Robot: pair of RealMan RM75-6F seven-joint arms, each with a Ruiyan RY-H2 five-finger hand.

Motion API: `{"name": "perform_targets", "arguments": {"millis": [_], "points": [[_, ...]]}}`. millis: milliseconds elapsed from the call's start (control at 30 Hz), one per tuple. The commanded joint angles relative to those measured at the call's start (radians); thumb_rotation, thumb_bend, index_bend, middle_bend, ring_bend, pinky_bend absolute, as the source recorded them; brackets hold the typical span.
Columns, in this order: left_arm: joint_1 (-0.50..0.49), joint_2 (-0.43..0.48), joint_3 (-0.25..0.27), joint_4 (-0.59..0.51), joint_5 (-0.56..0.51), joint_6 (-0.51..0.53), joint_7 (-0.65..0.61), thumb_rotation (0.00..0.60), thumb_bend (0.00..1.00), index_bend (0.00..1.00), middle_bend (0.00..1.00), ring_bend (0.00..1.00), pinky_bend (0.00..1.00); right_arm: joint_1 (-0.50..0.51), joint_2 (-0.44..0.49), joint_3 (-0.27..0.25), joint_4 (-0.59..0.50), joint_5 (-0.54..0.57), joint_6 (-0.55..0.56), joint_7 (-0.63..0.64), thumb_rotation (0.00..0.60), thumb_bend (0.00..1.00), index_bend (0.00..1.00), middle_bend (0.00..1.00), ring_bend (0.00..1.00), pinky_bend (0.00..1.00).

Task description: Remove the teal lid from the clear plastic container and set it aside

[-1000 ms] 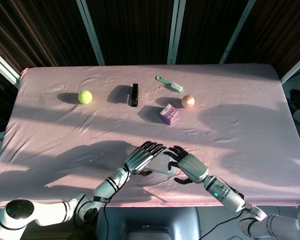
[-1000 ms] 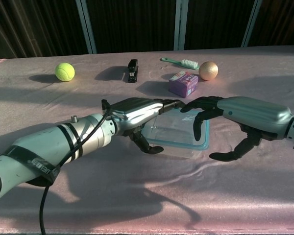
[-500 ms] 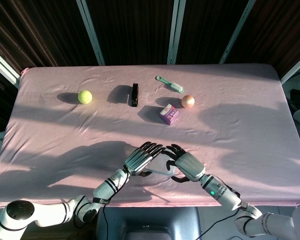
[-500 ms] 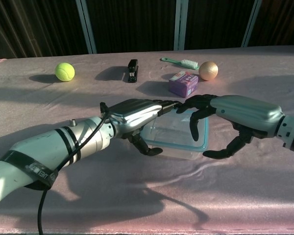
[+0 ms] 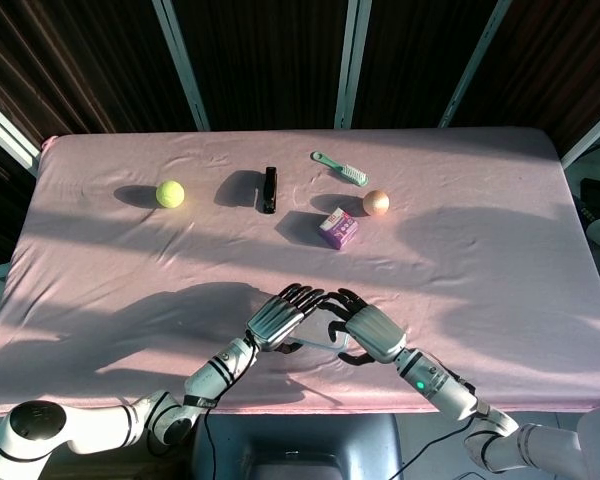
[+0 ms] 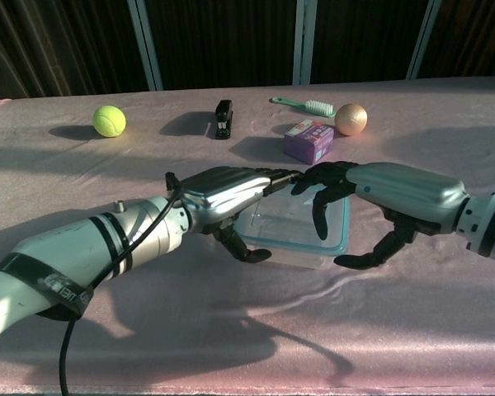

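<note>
The clear plastic container with its teal-rimmed lid sits near the table's front edge; the head view shows only a sliver of the lid between the hands. My left hand lies flat over the container's left part, its thumb at the near-left corner. My right hand reaches in from the right, fingers curled down onto the lid's far-right area and thumb spread apart by the container's right side. The fingertips of both hands nearly meet above the lid's far edge.
Further back on the pink cloth lie a tennis ball, a black stapler, a green brush, an orange ball and a small purple box. The cloth's front edge runs under the forearms.
My right hand has moved left, further over the lid, until its fingertips meet the left hand's. The left hand and the container have barely shifted.
</note>
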Motion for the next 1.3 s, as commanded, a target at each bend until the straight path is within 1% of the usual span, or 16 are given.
{"name": "perform_targets", "arguments": {"millis": [33, 767, 1300], "points": [[0.000, 0.000, 0.001, 0.001, 0.001, 0.000, -0.001, 0.600, 0.29, 0.00, 0.58, 0.52, 0.53, 0.000, 0.003, -0.002, -0.005, -0.001, 0.006, 0.006, 0.600, 0.39, 0.64, 0.23, 0.04, 0.03], [0.008, -0.009, 0.009, 0.006, 0.007, 0.003, 0.015, 0.600, 0.29, 0.00, 0.58, 0.53, 0.53, 0.011, 0.021, 0.006, -0.030, 0.013, 0.024, 0.011, 0.600, 0.39, 0.64, 0.23, 0.04, 0.03], [0.023, 0.029, 0.020, -0.055, 0.034, 0.029, 0.020, 0.600, 0.29, 0.00, 0.59, 0.53, 0.54, 0.032, 0.046, 0.039, -0.045, 0.008, 0.055, -0.038, 0.600, 0.41, 0.65, 0.25, 0.06, 0.06]]}}
